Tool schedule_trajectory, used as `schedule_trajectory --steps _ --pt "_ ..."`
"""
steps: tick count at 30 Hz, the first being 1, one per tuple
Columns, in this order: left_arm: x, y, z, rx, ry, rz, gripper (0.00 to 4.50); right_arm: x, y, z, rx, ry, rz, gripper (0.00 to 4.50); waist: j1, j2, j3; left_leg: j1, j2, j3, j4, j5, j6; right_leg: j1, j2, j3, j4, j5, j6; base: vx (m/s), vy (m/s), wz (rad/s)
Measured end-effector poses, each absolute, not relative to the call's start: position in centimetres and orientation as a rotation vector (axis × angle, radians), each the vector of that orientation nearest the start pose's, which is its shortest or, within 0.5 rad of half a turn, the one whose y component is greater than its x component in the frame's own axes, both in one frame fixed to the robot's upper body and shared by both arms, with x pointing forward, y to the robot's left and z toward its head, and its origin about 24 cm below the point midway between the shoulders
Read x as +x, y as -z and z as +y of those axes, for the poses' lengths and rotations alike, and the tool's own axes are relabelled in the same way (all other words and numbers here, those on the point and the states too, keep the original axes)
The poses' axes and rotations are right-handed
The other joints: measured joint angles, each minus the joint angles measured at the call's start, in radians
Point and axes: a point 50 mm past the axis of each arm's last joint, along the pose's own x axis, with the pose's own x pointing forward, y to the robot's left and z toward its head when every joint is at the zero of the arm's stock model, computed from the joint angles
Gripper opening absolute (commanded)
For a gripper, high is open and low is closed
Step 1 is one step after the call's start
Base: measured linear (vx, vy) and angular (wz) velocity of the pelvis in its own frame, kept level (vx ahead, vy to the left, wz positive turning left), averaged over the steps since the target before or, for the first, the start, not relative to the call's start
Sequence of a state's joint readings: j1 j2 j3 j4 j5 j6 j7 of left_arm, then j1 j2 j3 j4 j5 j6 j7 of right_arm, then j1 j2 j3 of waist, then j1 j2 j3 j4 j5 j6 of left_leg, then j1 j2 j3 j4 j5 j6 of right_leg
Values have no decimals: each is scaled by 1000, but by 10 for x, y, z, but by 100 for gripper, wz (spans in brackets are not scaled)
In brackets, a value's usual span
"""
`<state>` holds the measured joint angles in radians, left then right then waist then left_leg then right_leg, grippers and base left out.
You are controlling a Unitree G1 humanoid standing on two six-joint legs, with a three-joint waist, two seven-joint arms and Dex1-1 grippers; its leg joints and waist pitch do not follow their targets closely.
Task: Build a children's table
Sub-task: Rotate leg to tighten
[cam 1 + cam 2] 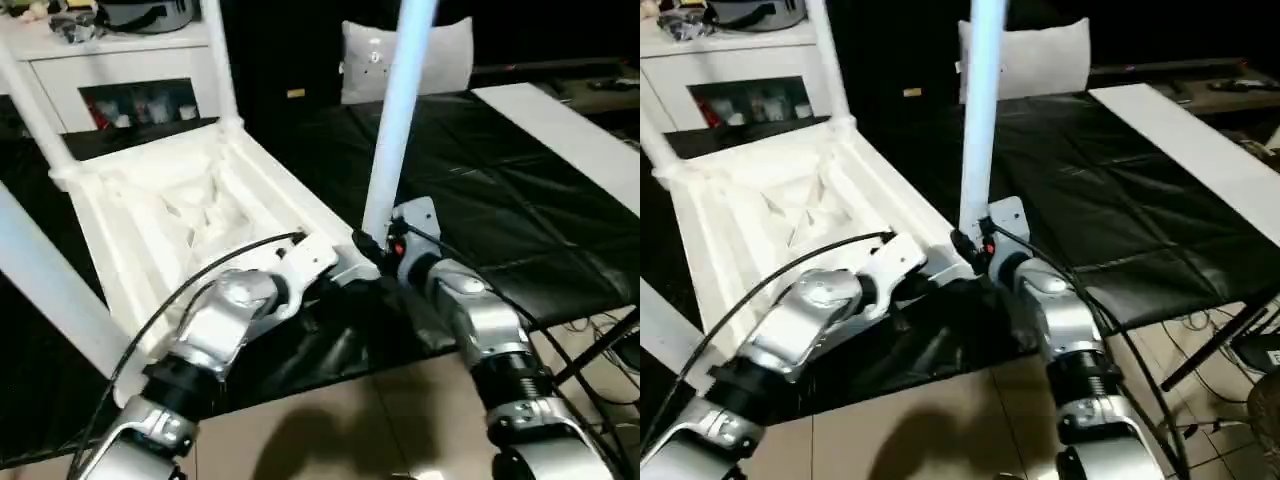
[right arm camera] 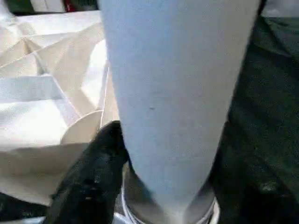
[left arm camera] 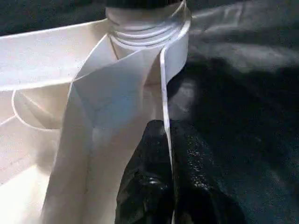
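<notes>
My left gripper [image 3: 170, 186] pinched the stiff, light tabletop [image 1: 180, 215] rim; right gripper [image 1: 378, 250], at three o'clock, clasped the slippery leg [image 1: 395, 120] base.

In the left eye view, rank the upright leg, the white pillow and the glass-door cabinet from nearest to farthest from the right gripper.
1. Upright leg, right at the right gripper.
2. White pillow, behind, beyond the black surface.
3. Glass-door cabinet, far back on the left.
</notes>
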<state>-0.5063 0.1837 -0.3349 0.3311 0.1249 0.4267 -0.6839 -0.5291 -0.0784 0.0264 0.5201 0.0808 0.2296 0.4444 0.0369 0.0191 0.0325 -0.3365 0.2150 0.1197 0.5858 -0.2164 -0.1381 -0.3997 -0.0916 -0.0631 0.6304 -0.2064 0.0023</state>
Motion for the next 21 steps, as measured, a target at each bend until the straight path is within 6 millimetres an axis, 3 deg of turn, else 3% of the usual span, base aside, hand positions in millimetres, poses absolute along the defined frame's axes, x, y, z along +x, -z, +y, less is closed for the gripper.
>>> schedule_trajectory --steps 7,11,16,21 --pt "313 -48 81 459 935 399 0 335 -52 -116 -17 -620 232 354 7 0 0 -3 0 0 -1 -1 1 0 0 -1 -4 0 0 0 0 0" --pt "313 -48 86 485 990 376 0 325 -52 -138 -60 -749 232 399 21 4 2 -3 0 0 -1 -1 1 0 0 -1 -4 0 0 0 0 0" --pt "314 -49 105 525 1047 364 0 308 -55 -159 -113 -927 240 443 22 5 3 -3 2 0 -1 0 3 -1 1 -2 -4 0 0 0 0 0" --pt "311 -50 120 547 1152 360 0 302 -61 -178 -196 -1029 251 448 24 5 3 -4 2 1 -1 0 4 -1 1 -2 -5 0 0 0 0 0"
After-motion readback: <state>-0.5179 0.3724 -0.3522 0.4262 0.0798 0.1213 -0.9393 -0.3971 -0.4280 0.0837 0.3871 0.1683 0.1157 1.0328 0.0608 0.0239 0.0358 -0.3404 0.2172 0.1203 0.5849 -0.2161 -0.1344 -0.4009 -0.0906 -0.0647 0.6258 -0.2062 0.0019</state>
